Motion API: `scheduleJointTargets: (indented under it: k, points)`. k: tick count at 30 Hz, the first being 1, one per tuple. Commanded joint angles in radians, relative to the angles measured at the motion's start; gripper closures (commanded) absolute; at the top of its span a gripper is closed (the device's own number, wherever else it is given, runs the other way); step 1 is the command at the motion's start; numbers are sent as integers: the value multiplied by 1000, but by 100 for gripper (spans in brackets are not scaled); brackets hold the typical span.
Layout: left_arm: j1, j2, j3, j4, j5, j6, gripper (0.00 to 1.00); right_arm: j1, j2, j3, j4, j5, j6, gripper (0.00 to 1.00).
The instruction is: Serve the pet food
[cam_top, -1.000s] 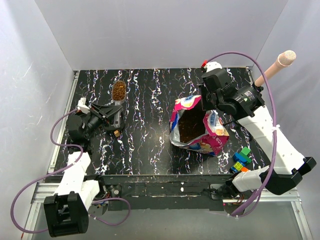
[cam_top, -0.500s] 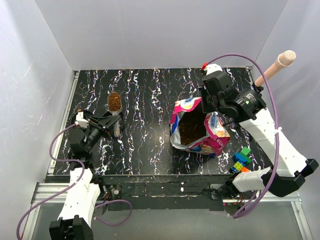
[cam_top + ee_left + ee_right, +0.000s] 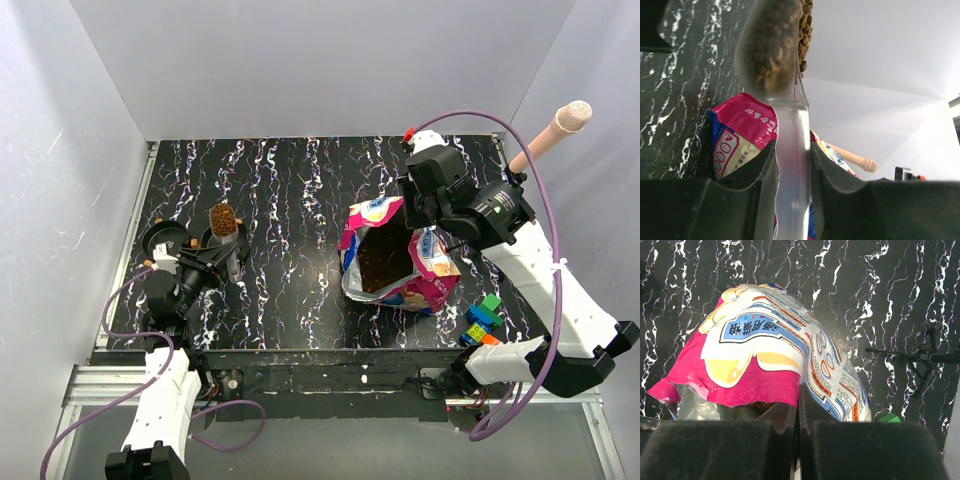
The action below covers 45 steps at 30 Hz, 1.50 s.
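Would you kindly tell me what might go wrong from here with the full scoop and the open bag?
The scoop is heaped above its rim, so kibble may spill onto the table before reaching the bowl. The right end effector pinches only the edge of the bag; a slip might let the open bag slump.

One pet food bag (image 3: 436, 272), one filled scoop (image 3: 789, 130), two black bowls (image 3: 163, 238)
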Motion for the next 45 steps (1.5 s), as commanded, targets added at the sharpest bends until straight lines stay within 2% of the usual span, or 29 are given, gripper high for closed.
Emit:
scheduleJointTargets:
  k: [1, 11, 21, 24, 32, 35, 45]
  points:
    - [6, 7, -29, 55, -35, -17, 100, 8, -90, 46, 145, 49, 1, 99]
    - [4, 67, -87, 119, -74, -66, 100, 8, -108, 35, 145, 63, -8, 99]
    - [4, 10, -124, 9, -114, -112, 100, 9, -104, 40, 148, 66, -11, 99]
    - [6, 50, -98, -40, -101, -108, 100, 9, -101, 37, 151, 72, -14, 99]
    - [6, 226, -18, -43, -74, -97, 100, 8, -99, 34, 155, 80, -16, 99]
    - [6, 272, 20, -81, -62, -111, 100, 8, -99, 31, 158, 84, -19, 99]
    - [6, 298, 161, -393, -11, -172, 100, 9, -98, 21, 175, 98, -25, 99]
